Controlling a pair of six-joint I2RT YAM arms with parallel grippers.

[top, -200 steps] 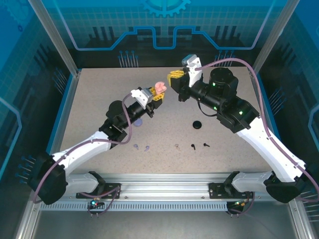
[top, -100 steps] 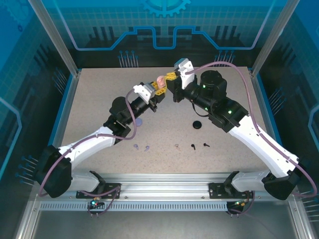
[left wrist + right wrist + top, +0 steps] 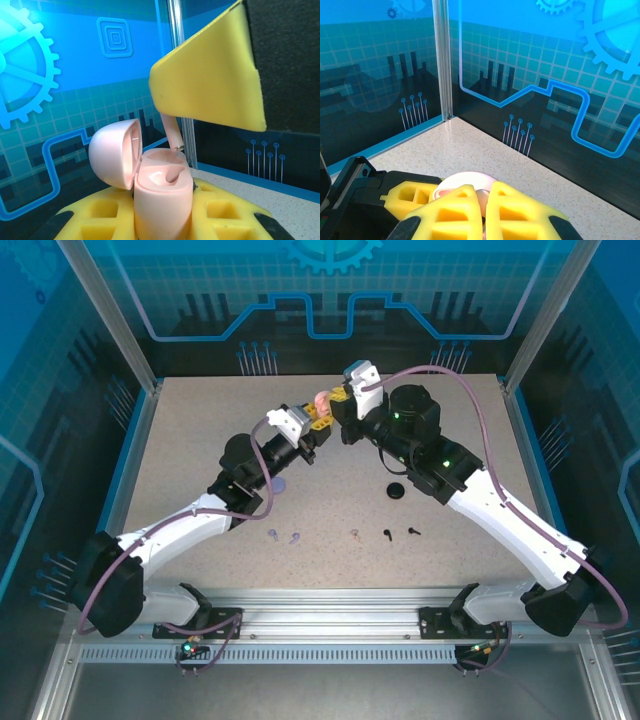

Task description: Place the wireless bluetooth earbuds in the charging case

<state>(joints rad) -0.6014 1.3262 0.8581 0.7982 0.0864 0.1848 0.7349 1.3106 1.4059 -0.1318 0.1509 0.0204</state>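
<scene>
- We find the left gripper [image 3: 312,420] clamped on the pink charging case [image 3: 162,195], holding it upright above the far part of the table [image 3: 200,440], with its lid [image 3: 114,152] swung open.
- The right gripper [image 3: 340,405] is pinched on a pink earbud [image 3: 173,133]. The left wrist view shows the stem angled down from the yellow finger, its lower end at the rim of the case's well.
- We judge this earbud to be at the point of entry and not seated.
- A second pink earbud [image 3: 355,533] lies on the table near the front.
- Two lilac earbuds [image 3: 272,534] and two black earbuds [image 3: 386,534] also lie loose there, and a black case [image 3: 397,490] sits apart from them.
- Our assessment: early stage, with no earbud confirmed seated and five yet to be picked up.
</scene>
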